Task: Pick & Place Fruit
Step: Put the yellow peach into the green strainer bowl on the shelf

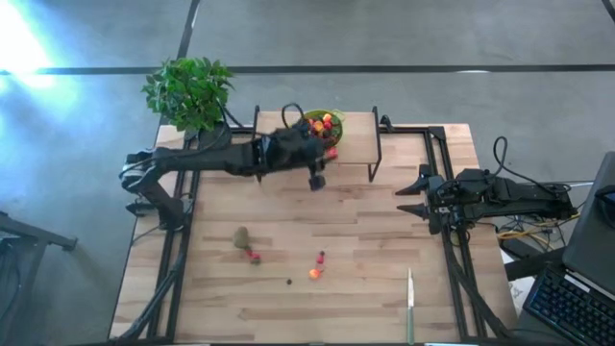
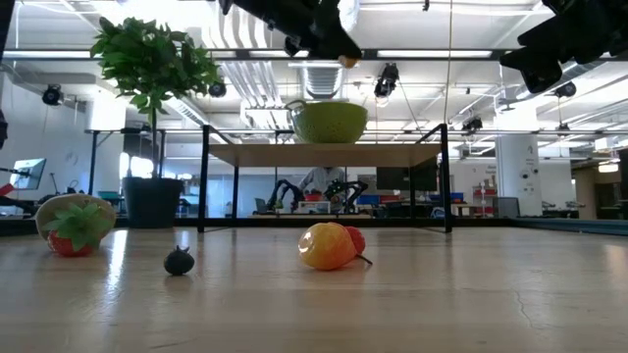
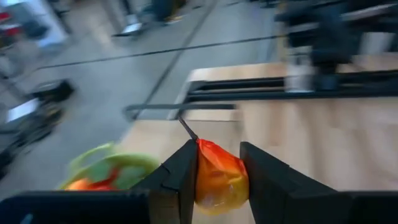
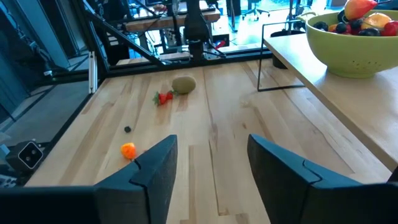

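Orange fruit [image 3: 219, 177] pinched in left end effector [image 3: 217, 180]; right end effector [image 4: 210, 163] open, empty.

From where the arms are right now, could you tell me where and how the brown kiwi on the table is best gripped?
Grip the kiwi across its short middle, coming straight down from above. It lies on its side on the open wood, so its top is free. A small red fruit sits close beside it, so set the jaws clear of that side, probably.
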### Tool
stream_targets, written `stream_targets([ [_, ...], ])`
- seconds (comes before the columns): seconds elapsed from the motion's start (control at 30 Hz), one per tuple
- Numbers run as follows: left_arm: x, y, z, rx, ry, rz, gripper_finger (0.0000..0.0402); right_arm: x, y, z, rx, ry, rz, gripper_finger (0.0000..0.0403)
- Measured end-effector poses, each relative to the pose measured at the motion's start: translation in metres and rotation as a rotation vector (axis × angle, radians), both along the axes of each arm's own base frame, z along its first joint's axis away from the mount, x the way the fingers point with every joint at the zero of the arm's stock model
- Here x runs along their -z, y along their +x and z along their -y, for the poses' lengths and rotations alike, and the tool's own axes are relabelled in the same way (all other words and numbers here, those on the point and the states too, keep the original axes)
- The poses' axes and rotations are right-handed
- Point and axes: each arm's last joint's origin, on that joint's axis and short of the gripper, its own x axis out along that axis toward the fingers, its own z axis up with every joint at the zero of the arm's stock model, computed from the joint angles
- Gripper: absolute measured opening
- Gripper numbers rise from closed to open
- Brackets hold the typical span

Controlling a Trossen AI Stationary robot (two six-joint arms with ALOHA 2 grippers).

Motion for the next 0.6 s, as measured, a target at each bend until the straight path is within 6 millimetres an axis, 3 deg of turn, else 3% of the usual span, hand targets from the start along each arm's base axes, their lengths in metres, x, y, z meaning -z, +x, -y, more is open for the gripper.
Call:
stream_targets([
  [0.33,0.003,-0.012,-0.042,-0.192,-0.036,-0.022,0.0115,0.000,0.000,0.000,0.000,0.000,0.000,0.0159],
  [0.6,0.008,-0.017,-0.053,-0.230,-0.064,-0.068,0.0114,0.000,0.000,0.000,0.000,0.000,0.000,0.0132],
])
